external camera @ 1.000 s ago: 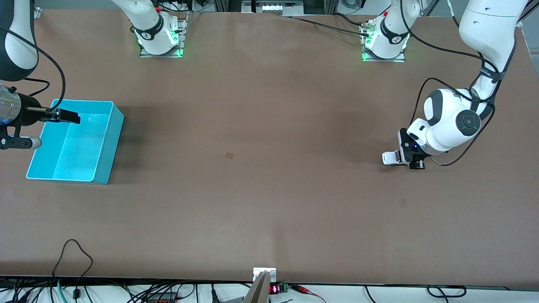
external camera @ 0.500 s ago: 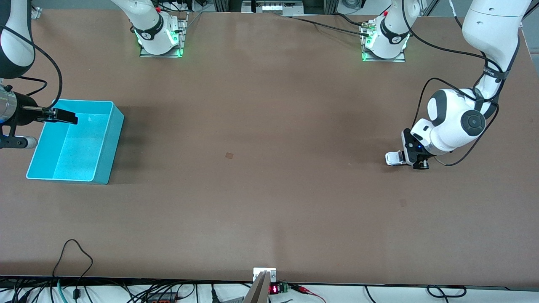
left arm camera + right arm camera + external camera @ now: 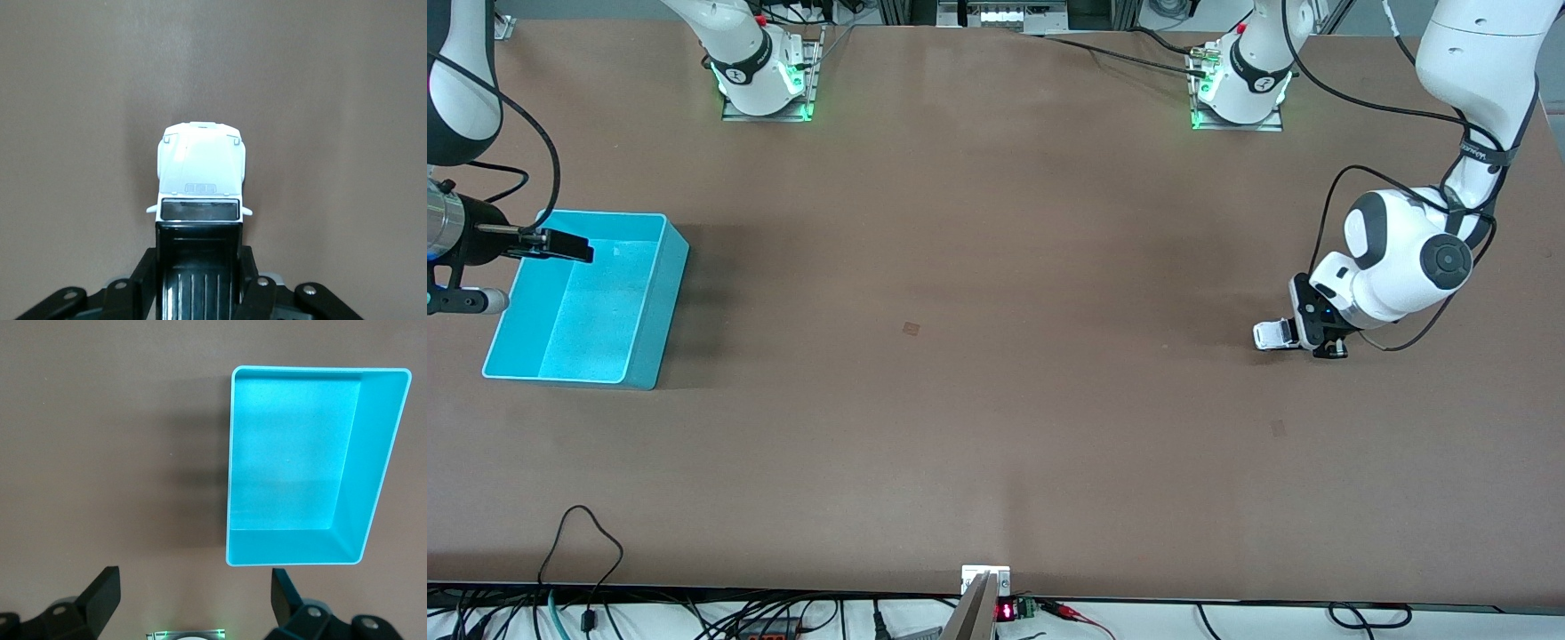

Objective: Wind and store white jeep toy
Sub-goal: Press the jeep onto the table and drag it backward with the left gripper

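Observation:
The white jeep toy [image 3: 1270, 335] is a small white car with a black roof, low on the brown table near the left arm's end. My left gripper [image 3: 1305, 334] is shut on its black rear part. In the left wrist view the jeep's white hood [image 3: 200, 167] points away from the gripper [image 3: 199, 280], and a finger [image 3: 143, 273] presses each side of the roof. The cyan bin [image 3: 669, 293] stands at the right arm's end. My right gripper [image 3: 560, 246] is open and empty over the bin's edge; it also shows in the right wrist view [image 3: 193, 593].
The cyan bin's inside wall [image 3: 293, 547] shows in the right wrist view with nothing in it. The arm bases [image 3: 765, 80] stand along the table's edge farthest from the front camera. Cables [image 3: 587, 533] lie at the edge nearest the front camera.
My left gripper has slid the jeep along the table toward the left arm's end. The right gripper has stayed over the bin's edge.

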Motion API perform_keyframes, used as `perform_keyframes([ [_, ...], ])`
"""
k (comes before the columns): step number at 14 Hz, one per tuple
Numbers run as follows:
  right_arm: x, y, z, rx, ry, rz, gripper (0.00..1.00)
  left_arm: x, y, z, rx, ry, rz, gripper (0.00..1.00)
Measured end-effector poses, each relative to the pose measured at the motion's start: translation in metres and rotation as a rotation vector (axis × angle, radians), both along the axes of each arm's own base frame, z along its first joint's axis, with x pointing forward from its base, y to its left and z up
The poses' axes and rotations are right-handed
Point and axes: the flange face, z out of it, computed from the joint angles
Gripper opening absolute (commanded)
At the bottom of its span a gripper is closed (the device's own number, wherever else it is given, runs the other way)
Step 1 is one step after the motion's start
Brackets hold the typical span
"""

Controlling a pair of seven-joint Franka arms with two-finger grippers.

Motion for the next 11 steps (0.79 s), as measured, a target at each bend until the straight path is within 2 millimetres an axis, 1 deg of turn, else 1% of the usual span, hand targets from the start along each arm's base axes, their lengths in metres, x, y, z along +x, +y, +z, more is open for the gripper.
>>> perform_keyframes([
  [4, 0.000, 0.001, -0.001, 0.004, 0.001, 0.002, 1.00, 0.000, 0.012, 0.000, -0.002, 0.001, -0.004, 0.34],
  [9, 0.001, 0.013, -0.001, 0.007, 0.001, 0.022, 1.00, 0.003, 0.030, 0.000, -0.005, 0.006, -0.030, 0.34],
  [11, 0.001, 0.015, -0.001, 0.007, 0.001, 0.024, 1.00, 0.003, 0.037, 0.000, -0.007, 0.005, -0.043, 0.34],
])
